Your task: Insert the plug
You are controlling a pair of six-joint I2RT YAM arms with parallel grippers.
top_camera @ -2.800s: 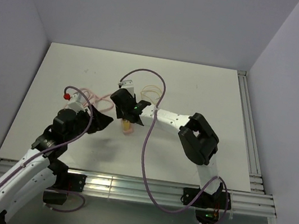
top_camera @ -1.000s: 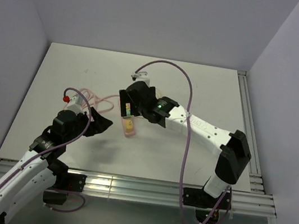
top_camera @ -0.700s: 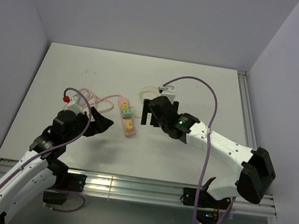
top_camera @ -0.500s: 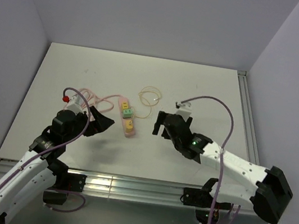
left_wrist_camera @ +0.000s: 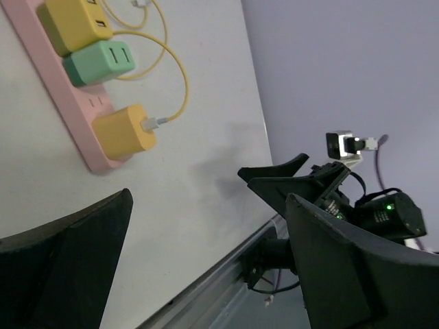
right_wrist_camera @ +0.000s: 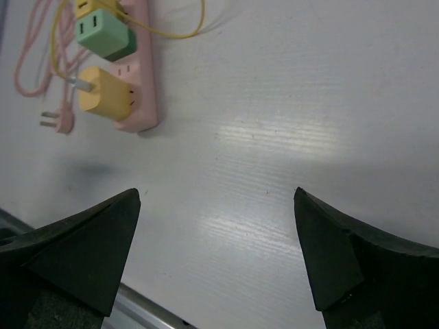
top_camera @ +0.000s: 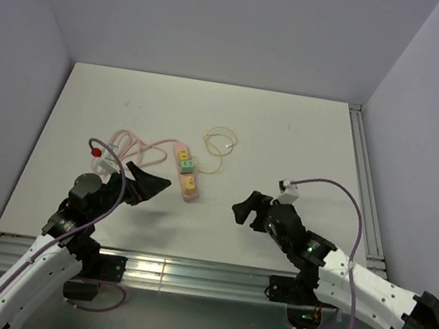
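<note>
A pink power strip [top_camera: 184, 172] lies on the white table [top_camera: 291, 134]. Three plugs sit in it in a row. A yellow plug [top_camera: 188, 182] [left_wrist_camera: 123, 131] [right_wrist_camera: 103, 99] is at the near end, with a yellow cable [top_camera: 221, 141] running from it. A green plug [left_wrist_camera: 99, 63] and another yellow one [left_wrist_camera: 72, 17] follow. My left gripper [top_camera: 151, 187] [left_wrist_camera: 209, 199] hangs open just left of the strip, holding nothing. To the right of the strip, and apart from it, my right gripper [top_camera: 247, 211] [right_wrist_camera: 216, 195] is open and empty.
The strip's pink cord [top_camera: 132, 146] loops to the left, its own pronged end [right_wrist_camera: 58, 122] lying loose on the table. The metal rail [top_camera: 185, 274] runs along the near edge. Walls close the back and sides.
The right arm has drawn back from the strip toward the near right, leaving the yellow plug seated there. The left gripper has opened wider and pulled back slightly.
</note>
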